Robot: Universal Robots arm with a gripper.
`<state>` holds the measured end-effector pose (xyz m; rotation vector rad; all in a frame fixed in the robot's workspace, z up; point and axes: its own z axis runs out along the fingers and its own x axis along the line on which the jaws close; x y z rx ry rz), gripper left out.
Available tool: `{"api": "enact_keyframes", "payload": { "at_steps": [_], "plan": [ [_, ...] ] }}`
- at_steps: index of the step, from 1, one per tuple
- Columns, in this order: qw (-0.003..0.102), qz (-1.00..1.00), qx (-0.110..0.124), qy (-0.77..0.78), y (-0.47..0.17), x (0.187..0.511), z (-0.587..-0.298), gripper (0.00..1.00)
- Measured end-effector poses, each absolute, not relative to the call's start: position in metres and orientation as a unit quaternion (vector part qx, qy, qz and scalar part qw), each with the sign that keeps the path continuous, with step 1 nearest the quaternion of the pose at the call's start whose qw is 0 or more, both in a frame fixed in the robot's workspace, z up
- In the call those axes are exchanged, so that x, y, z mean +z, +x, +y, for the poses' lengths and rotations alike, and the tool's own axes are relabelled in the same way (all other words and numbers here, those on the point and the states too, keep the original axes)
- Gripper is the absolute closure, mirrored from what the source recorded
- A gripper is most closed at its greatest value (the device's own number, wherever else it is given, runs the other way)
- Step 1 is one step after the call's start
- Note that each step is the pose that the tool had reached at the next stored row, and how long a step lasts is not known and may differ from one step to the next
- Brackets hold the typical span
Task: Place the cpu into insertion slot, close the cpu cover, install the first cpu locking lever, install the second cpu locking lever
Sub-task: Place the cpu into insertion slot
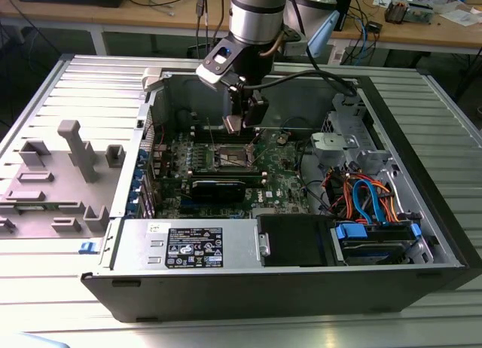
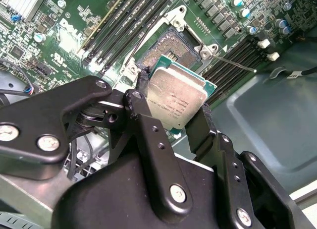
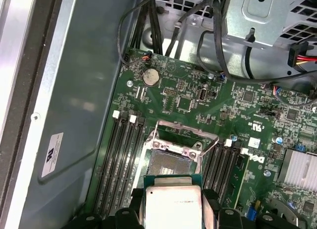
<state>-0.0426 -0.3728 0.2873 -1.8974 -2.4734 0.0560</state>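
The gripper (image 2: 173,99) is clamped on the cpu (image 2: 179,92) by two opposite edges. I think this is so that the flat chip hangs level, metal top up. It holds the chip over the green motherboard (image 3: 188,97), near the insertion slot (image 3: 171,160) but not yet in it. The cpu cover (image 2: 174,16) stands swung open and a thin locking lever (image 2: 230,63) sticks out free, so the socket lies bare for the chip.

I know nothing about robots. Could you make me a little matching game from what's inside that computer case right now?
Things:
1 cpu
2 insertion slot
3 claw
4 coin battery

States:
A open, nothing in it
B shut on the cpu
C round and silver
D gripped at its edges, not yet seated

Pairs: 1-D, 2-A, 3-B, 4-C
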Motion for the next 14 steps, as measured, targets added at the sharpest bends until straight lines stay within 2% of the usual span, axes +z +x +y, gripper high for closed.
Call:
{"api": "enact_keyframes", "payload": {
  "at_steps": [14],
  "plan": [
    [0.012, -0.774, 0.018, -0.633, -0.0426, 0.2860, -0.3728, 0.45]
  ]
}}
